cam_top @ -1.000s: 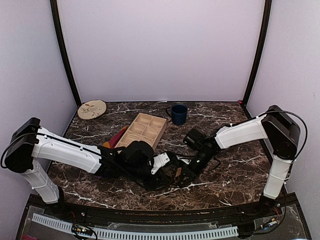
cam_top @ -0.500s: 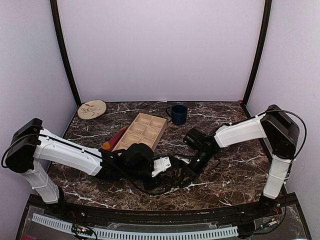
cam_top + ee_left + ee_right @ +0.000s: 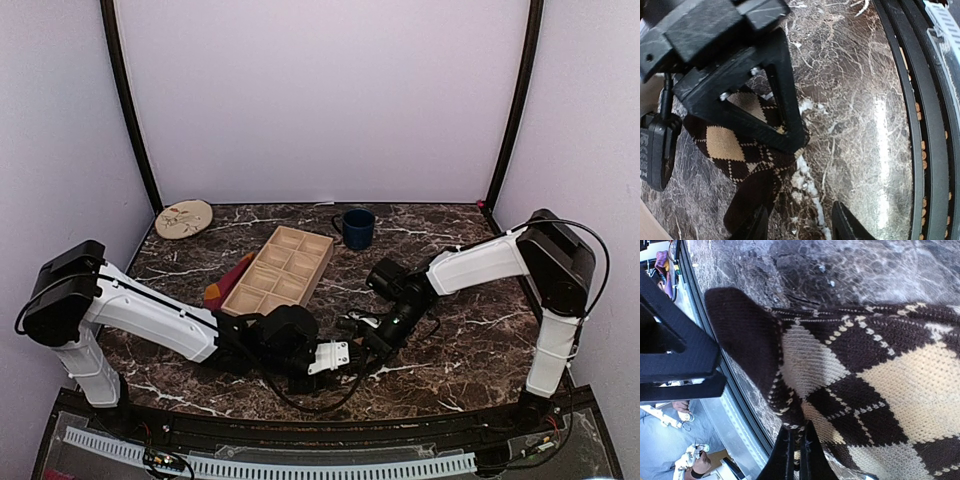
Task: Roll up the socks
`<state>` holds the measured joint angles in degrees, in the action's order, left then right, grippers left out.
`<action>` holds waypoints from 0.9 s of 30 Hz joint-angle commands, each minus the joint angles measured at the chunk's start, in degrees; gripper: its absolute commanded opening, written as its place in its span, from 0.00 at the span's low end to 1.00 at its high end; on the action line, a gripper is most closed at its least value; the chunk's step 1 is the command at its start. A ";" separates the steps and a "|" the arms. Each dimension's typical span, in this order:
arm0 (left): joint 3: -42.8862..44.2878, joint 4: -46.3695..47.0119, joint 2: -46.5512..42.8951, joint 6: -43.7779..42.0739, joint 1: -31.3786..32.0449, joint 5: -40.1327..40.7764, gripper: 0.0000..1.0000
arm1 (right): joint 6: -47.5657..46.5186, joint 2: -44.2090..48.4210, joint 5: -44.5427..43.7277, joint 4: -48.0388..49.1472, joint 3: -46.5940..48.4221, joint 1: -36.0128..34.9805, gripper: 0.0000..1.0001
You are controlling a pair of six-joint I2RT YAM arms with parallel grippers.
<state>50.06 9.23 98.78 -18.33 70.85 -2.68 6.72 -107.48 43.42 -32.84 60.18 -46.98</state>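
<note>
Marble surface (image 3: 470, 340), purple walls. My left hand (image 3: 797, 227) has just swung toward the near edge, fingers apart and gripping nothing, so I'd say no roll has started. Right hand (image 3: 796, 452) is pinched shut on the brown argyle sock (image 3: 865, 370), which lies flat between both hands. Striped sock (image 3: 228, 280) sits beside the wooden tray (image 3: 285, 262), whose compartments look empty. Can't see inside the mug (image 3: 355, 228).

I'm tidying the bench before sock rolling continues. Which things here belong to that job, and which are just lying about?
Job: dark brown argyle fabric sock; red and orange striped sock.
Lying about: wooden compartment tray; dark blue mug; round tan patterned plate.
</note>
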 commanded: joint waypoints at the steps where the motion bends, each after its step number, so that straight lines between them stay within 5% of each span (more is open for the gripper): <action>1: 0.29 2.03 0.92 -4.12 0.86 3.25 0.46 | -0.04 -0.78 1.49 -0.36 0.84 0.62 0.00; 27: 3.06 4.74 6.91 -8.57 0.93 8.80 0.45 | -1.69 -1.45 3.47 -1.65 1.40 1.19 0.00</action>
<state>51.46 13.69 104.79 -25.52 71.53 5.32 5.87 -108.53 45.36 -33.71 60.77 -46.28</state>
